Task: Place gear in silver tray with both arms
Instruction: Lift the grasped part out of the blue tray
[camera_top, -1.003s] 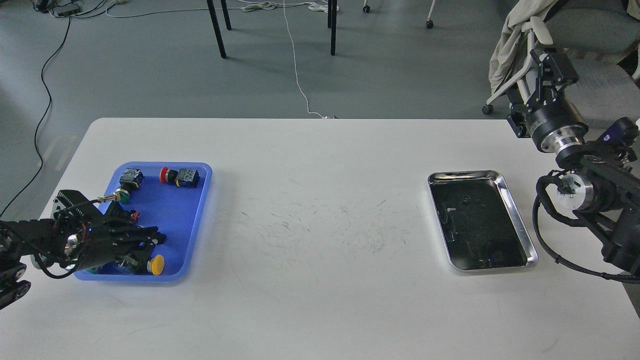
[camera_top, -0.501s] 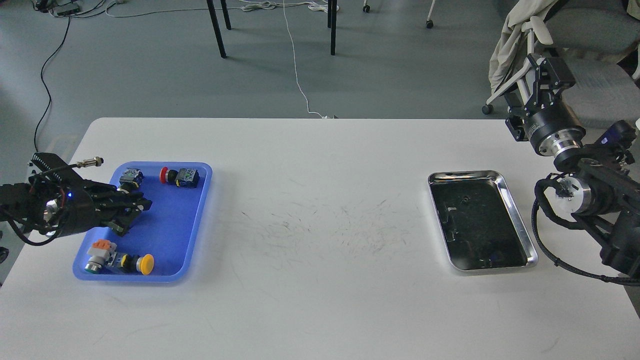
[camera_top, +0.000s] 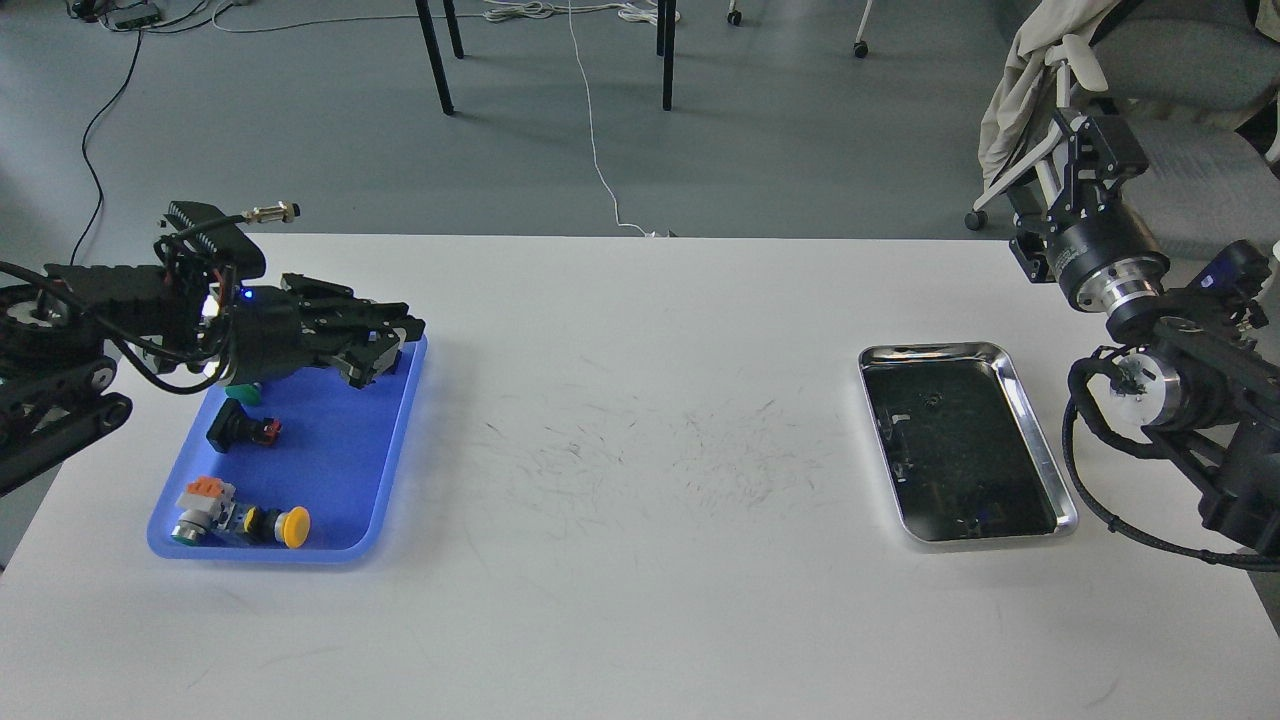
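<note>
The gear, small push-button switch parts, lies in a blue plastic tray at the left: a yellow-capped one, an orange-and-grey one and a black one. My left gripper hovers over the blue tray's far right corner and hides what lies under it. Its dark fingers blend with the parts, so its state is unclear. The silver tray sits at the right with nothing in it. My right gripper is raised beyond the table's far right corner, small and dark.
The white table between the two trays is scuffed. Past the far right edge stands a chair with a beige cloth. Chair legs and cables are on the floor behind the table.
My left arm has risen and swung from the blue tray's near left to its far right corner, uncovering the parts at the tray's front. The right arm has barely moved.
</note>
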